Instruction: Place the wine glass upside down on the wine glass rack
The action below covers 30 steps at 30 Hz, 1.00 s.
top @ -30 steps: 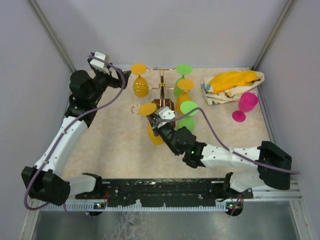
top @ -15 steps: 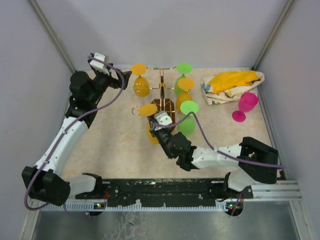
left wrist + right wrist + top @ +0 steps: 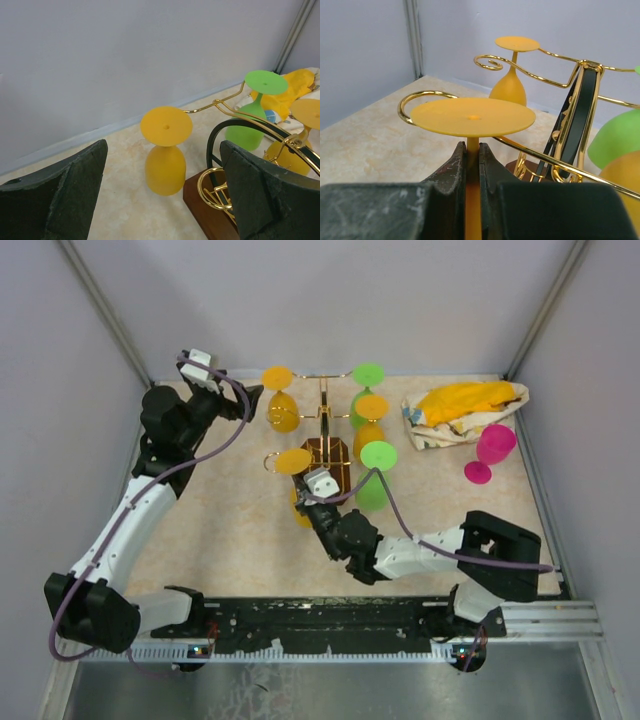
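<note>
Right gripper [image 3: 472,160] pinches an upside-down orange wine glass [image 3: 472,117] by its stem, apparently to slide the foot onto a loop of the rack [image 3: 580,100]; left gripper [image 3: 238,392] gapes wide, empty.

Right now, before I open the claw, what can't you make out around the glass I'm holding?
- Held orange glass: bowl cut off below the right claw in the right wrist view, covered by the arm from above.
- Rack loop: the glass's foot hides whether the stem sits inside it.
- Rack base: partly under the claw from above.
</note>
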{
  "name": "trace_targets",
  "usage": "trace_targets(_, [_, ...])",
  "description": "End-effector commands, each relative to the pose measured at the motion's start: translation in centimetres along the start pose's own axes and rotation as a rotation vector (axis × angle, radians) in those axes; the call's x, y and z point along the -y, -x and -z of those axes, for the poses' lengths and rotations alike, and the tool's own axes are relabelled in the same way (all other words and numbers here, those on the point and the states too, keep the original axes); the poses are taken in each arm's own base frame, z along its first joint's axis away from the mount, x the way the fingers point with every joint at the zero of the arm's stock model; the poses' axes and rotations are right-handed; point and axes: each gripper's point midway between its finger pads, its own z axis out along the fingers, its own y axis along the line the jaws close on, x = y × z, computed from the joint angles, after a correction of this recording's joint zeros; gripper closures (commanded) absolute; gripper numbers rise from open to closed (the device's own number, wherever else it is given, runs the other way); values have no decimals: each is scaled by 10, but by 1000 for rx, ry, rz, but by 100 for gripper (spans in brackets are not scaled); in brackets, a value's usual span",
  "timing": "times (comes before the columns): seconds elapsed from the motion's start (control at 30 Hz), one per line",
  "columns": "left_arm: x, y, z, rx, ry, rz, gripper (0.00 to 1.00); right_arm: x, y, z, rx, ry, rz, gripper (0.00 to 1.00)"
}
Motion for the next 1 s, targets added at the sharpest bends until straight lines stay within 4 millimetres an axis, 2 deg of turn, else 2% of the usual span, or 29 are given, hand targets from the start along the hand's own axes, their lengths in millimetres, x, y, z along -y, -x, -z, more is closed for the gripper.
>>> trace_targets(0.0, [-1,18,6,62,3,-5,1,-5,30,-5,91,-32,-48,94])
trace_targets(0.47, [0,19,10,71,4,-12,1,-21,24,-14,92,-6,-12,90])
trace_targets(0.57, [0,18,11,72,5,-14,1,-20,31,-15,123,-12,-19,88])
trace_targets(0.63, [0,19,11,73,6,-15,1,-24,21,-16,116,-9,0,86])
trace_targets(0.97, [0,19,11,79,7,-14,1,-36,20,-21,134,29,19,84])
